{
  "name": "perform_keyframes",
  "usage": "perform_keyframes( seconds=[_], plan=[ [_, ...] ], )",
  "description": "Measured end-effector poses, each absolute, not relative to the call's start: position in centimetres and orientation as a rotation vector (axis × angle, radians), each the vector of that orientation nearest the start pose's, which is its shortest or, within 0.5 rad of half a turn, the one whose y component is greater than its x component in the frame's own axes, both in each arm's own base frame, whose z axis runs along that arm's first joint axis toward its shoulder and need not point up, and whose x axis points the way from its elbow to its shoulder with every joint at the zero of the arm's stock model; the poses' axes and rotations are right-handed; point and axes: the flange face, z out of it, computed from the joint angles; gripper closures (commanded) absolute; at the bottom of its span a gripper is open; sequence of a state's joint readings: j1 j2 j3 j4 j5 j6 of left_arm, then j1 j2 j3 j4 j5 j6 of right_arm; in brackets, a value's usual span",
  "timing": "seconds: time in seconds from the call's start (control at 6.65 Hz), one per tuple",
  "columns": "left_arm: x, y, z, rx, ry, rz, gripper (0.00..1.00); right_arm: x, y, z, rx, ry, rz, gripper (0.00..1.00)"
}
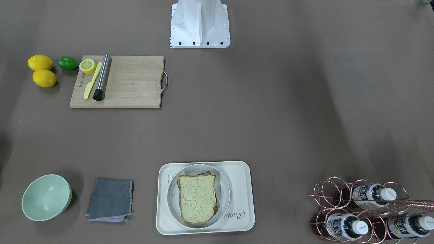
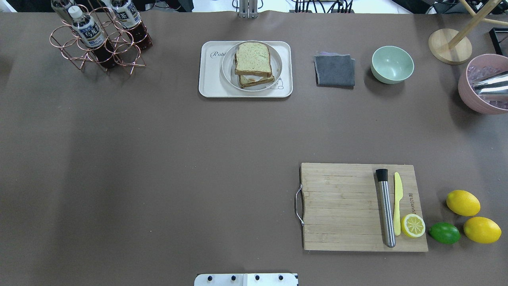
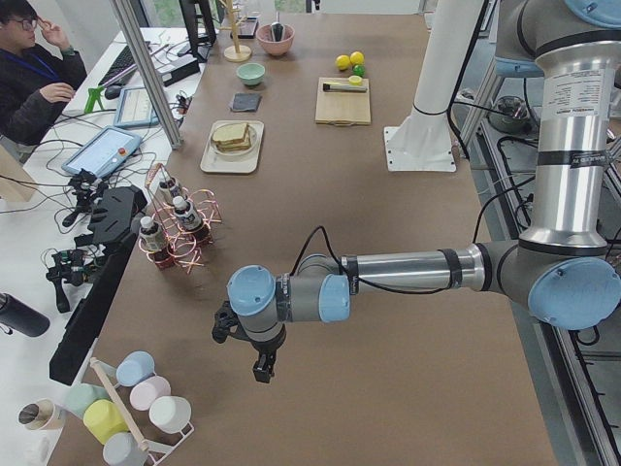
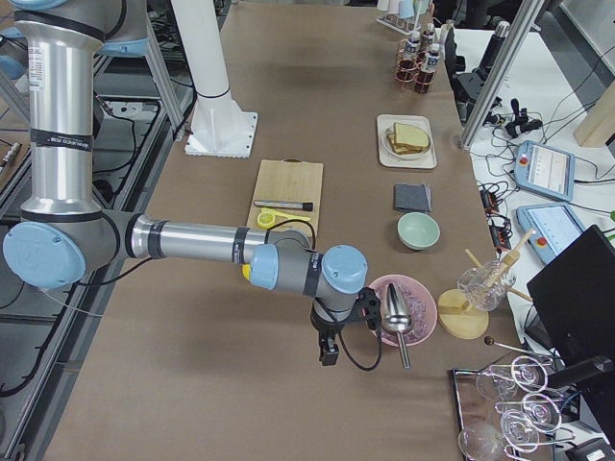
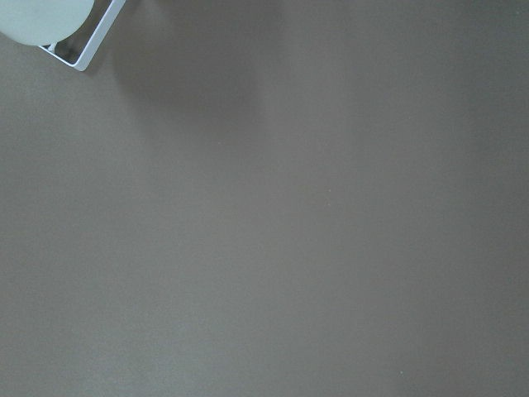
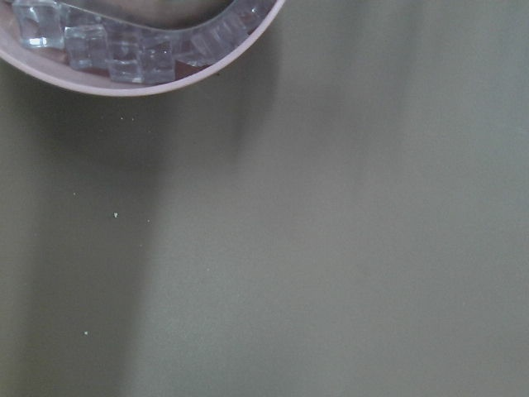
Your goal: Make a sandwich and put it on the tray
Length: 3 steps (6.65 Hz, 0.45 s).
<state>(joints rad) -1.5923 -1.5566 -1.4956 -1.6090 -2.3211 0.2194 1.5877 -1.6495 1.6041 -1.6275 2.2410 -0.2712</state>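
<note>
Left hand (image 3: 261,369): hangs over the bare counter (image 2: 158,159) at the robot's left end, nothing in it; whether released or clenched cannot be told.

Right hand (image 4: 328,352): over the opposite end, just beside the pink bowl (image 4: 397,309) of ice; state likewise cannot be told.

Sandwich (image 2: 254,63): stacked on the plate (image 2: 226,67), which sits on the tray (image 2: 206,90), well apart from both hands. The task appears complete.

Hazards, as judged:
- The top slice sits askew of the lower one, so a knock to the tray could slide it off.
- A careless sweep of the right hand could strike the pink bowl.

Count:
- Bread slices: two, with egg white showing between them.
- Tray: one.
- Plate: one.
- Whole lemons (image 2: 463,203): two.
- Half lemon (image 2: 413,225): one.
- Lime (image 2: 444,233): one.
- Bottles (image 1: 373,195): three.
</note>
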Motion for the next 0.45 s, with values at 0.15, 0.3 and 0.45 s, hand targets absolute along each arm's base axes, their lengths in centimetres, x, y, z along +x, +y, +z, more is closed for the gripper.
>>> perform_keyframes(
  seconds=[0.15, 0.3, 0.45],
  plan=[
    [-7.57, -47.90, 69.95, 0.043, 0.752, 0.170, 0.01, 7.88, -44.97, 69.12, 0.016, -0.677, -0.216, 0.00],
    [-7.56, -47.94, 69.83, 0.046, 0.752, 0.171, 0.01, 7.80, -45.02, 69.08, 0.024, -0.683, -0.218, 0.00],
    [-7.54, -47.96, 69.83, 0.046, 0.752, 0.172, 0.01, 7.66, -44.95, 69.06, 0.027, -0.699, -0.218, 0.00]
  ],
)
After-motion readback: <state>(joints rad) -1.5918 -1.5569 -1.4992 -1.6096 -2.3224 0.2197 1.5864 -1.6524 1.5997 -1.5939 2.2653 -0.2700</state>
